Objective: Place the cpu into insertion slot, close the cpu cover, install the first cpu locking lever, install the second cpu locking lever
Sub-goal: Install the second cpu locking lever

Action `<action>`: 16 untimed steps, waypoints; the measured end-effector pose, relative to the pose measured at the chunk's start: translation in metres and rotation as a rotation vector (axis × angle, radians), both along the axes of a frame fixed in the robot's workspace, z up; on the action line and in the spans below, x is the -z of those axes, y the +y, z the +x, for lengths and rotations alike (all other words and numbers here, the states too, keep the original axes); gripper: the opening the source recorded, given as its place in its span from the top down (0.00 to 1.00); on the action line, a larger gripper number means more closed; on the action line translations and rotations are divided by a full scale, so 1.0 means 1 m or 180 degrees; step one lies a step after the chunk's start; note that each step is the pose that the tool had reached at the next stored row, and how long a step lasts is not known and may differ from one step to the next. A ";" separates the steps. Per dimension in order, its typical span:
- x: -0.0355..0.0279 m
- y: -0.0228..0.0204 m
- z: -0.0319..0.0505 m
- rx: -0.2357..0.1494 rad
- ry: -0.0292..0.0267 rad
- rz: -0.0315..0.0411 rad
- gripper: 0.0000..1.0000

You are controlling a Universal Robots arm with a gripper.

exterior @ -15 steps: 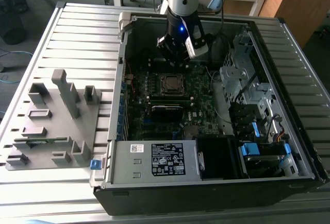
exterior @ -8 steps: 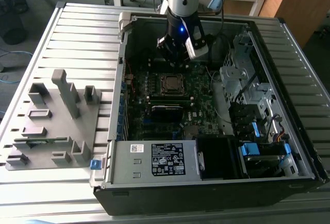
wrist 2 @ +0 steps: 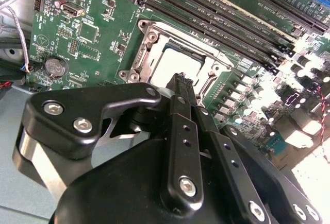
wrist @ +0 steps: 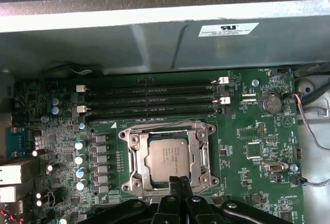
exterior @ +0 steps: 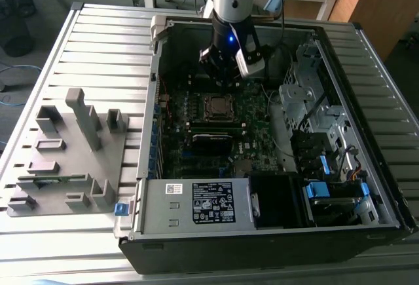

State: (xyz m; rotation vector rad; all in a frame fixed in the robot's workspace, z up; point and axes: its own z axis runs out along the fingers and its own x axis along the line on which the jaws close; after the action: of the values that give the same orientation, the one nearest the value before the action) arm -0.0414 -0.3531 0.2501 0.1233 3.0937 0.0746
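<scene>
Dull silver-grey metal marks your reference: the small flat square cpu (wrist: pixel 167 155) already lies seated in the square black-and-silver-rimmed insertion slot (wrist: pixel 135 158) on the dark green circuit board (wrist: pixel 247 126), with the thin silvery metal cpu cover (wrist: pixel 167 130) lying framed around the chip, its open middle showing the chip's top. Whether the cover is fully latched you cannot tell from these views.

Your black two-fingered gripper (wrist: pixel 179 182) hangs directly at the socket's near edge in both wrist views. Its fingers are pressed together with no visible gap, and nothing is clamped between them. In the second wrist view the closed tips (wrist 2: pixel 181 87) sit just over the rim of the socket beside the cpu (wrist 2: pixel 178 64), so the chip lies straight ahead of the fingertips rather than off to either side.

In the exterior view you see the gripper (exterior: pixel 228 75) low inside the open grey metal computer case (exterior: pixel 314 36), just beyond the socket (exterior: pixel 217 107) toward the case's far wall. The long black memory slots (wrist: pixel 147 100) run parallel to the socket's far edge, well clear of the fingers. Treat the work as standing at the cover and lever stage, in my judgement.
</scene>
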 end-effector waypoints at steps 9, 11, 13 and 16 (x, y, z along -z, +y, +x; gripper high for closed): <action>0.0000 -0.0015 0.0000 0.0000 0.0000 0.0000 0.89; 0.0000 -0.0022 0.0000 0.0000 0.0000 0.0000 0.89; 0.0000 -0.0032 0.0000 0.0000 0.0000 0.0000 0.89; 0.0000 -0.0048 0.0000 0.0000 0.0000 0.0000 0.89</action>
State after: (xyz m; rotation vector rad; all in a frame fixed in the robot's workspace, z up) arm -0.0414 -0.3580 0.2501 0.1233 3.0937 0.0746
